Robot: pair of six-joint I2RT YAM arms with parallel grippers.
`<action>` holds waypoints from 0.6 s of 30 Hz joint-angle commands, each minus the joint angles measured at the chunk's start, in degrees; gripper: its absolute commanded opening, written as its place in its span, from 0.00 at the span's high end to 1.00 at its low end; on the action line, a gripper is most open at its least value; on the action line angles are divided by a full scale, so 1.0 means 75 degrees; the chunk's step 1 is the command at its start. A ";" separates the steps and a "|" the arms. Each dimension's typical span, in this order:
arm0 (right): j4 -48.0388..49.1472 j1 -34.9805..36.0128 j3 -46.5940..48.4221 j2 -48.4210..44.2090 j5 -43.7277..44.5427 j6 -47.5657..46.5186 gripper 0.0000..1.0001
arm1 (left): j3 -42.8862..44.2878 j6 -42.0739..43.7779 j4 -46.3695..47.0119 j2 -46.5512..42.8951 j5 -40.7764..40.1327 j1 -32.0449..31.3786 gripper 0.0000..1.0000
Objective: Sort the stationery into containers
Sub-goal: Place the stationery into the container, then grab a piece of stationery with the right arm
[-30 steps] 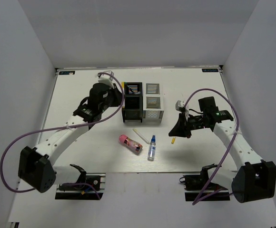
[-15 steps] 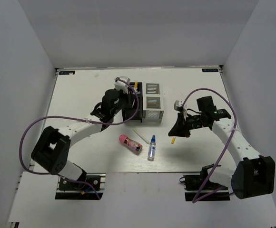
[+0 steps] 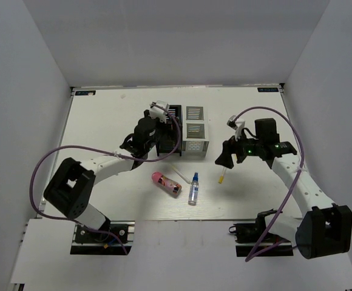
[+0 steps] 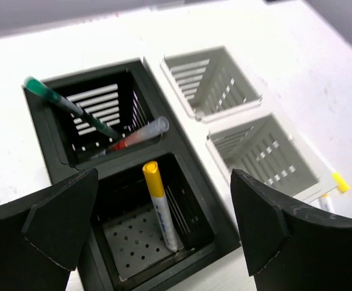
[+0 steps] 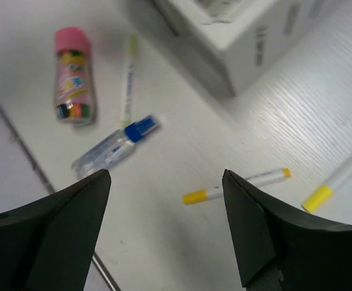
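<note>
The left gripper [image 4: 162,206] hangs over the two black mesh cups with its fingers spread wide. Straight below the gap stands the nearer black cup [image 4: 127,239], where a white pen with a yellow cap [image 4: 158,203] leans against the wall, touched by neither finger. The farther black cup [image 4: 97,97] holds a dark green pen [image 4: 67,106] and a red pen [image 4: 136,136], both slanting. Beside them, towards the table's right edge, are two silver-white cups [image 4: 215,82]; their floors are not visible. The cluster sits mid-table [image 3: 103,121], nearer the far edge.

The right gripper [image 5: 164,182] is also spread wide and holds nothing. It hovers right of the cups above a yellow-capped pen [image 5: 236,185] lying flat on the table. A second yellow-tipped pen [image 5: 340,179] is cut off by the wrist view's right border. Towards the near edge lie a pink cylinder [image 5: 73,76], a clear blue-capped bottle [image 5: 112,148] and a thin white pen [image 5: 127,82] between them, all blurred. From above, both grippers' fingertips are hard to make out.
</note>
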 commanded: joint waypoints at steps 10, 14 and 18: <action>0.0860 -0.0734 0.0990 0.2337 0.3154 0.1916 0.53 | 0.0346 -0.2416 -0.3046 -0.2822 0.0301 -0.0170 0.00; 0.0965 -0.0746 0.1493 0.3133 0.3587 0.1621 0.53 | -0.0849 -0.4207 -0.3399 -0.4041 0.0419 -0.0170 0.00; 0.1024 -0.0734 0.1717 0.3603 0.4418 0.1422 0.51 | -0.2710 -0.5559 -0.3013 -0.5435 0.0677 -0.0170 0.00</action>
